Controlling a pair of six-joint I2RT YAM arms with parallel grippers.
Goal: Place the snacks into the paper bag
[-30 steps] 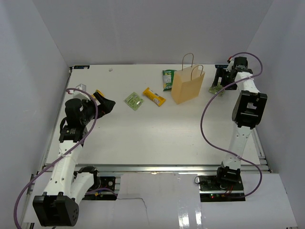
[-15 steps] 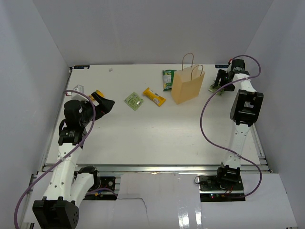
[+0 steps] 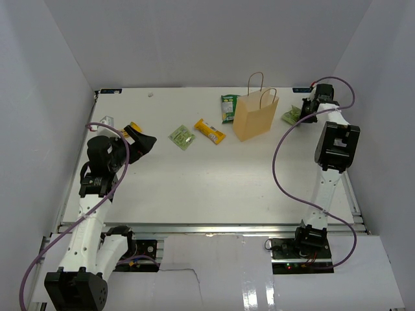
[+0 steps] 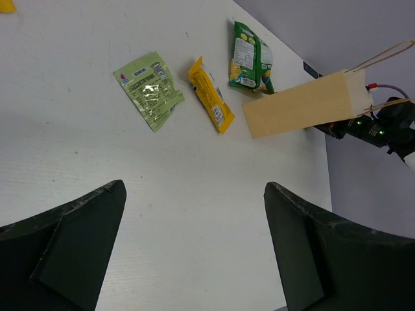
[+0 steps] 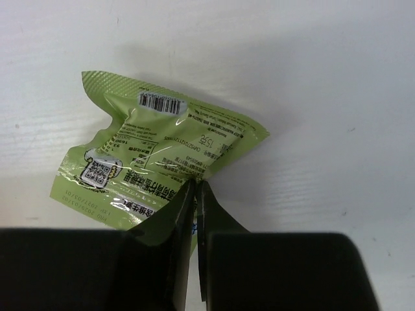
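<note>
At left of the table [image 3: 194,188]:

1. Left gripper [image 3: 145,140]: jaws spread wide, nothing between them. It is idle and has not shifted in the last half second.
2. Yellow packet [image 3: 134,127]: flat on the surface, just beside that gripper at its 11 o'clock.
3. Pale-green square [image 3: 182,137]: flat, near mid-table, well apart from the bag at the bag's 9 o'clock.
4. Yellow-orange bar [image 3: 210,131]: lies aslant, between the square and the bag.
5. Green pouch [image 3: 229,107]: flat, just beside the bag at its 10 o'clock.
6. Paper bag [image 3: 255,116]: upright with handles up. Nothing can be seen inside it from these views.
7. Second pale-green packet [image 5: 162,162]: at the bag's 3 o'clock, pinched by one edge.
8. Right gripper [image 5: 194,201]: clenched on that packet.

Change: over the last second the right gripper has gone down to the table and closed on the packet. The crumpled wrapper is still lying on the surface. The pick is not yet complete. The carry toward 9 o'clock, over the bag's mouth, is not yet done, and four snacks remain out.
</note>
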